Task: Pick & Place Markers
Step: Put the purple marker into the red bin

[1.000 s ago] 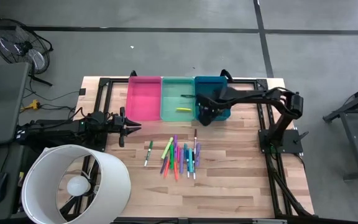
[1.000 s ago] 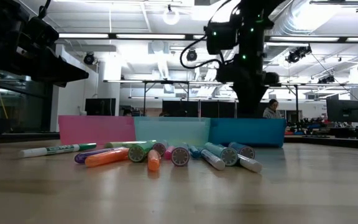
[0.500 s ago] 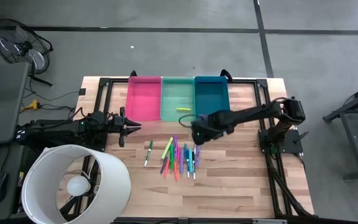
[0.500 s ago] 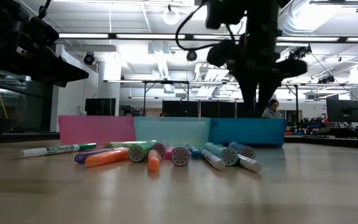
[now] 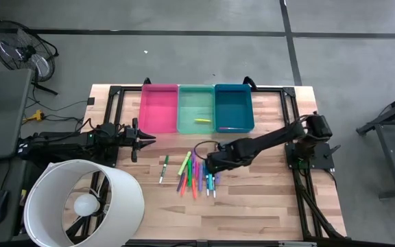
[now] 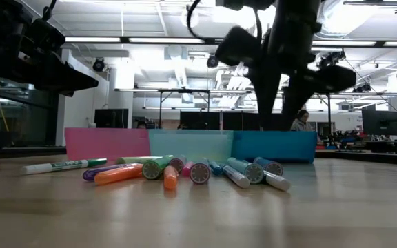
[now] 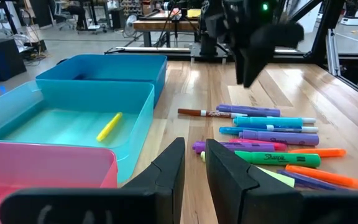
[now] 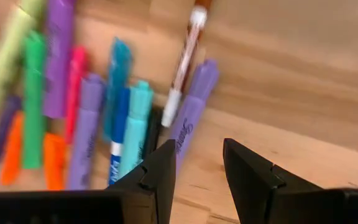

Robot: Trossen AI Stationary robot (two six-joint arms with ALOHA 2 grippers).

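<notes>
- The right end effector (image 5: 212, 163) hovers low over the right edge of the pile of markers (image 5: 197, 173) near the middle of the bench (image 5: 252, 206). Its two fingers are a narrow gap apart and hold nothing.
- In the right wrist view the same end effector (image 8: 199, 163) points down at a purple marker (image 8: 191, 115), which lies just ahead of the fingertips. Its long axis runs roughly in line with the fingers' reach, alongside its neighbours.
- A thin white marker with a brown cap (image 8: 184, 65) touches the purple one on one side; a teal marker (image 8: 135, 124) lies close on the same side.
- The right arm is far nearer the pile. The left end effector (image 5: 137, 140) waits at the bench's left side, well apart from the pile, fingers slightly parted and empty.
- Beyond the pile sit three bins: pink bin (image 5: 159, 110), green bin (image 5: 196, 103) holding one yellow marker (image 5: 202, 121), and blue bin (image 5: 233, 106).
- Readable writing: "Sharpie" on a green marker (image 7: 284, 160) in the left wrist view.
</notes>
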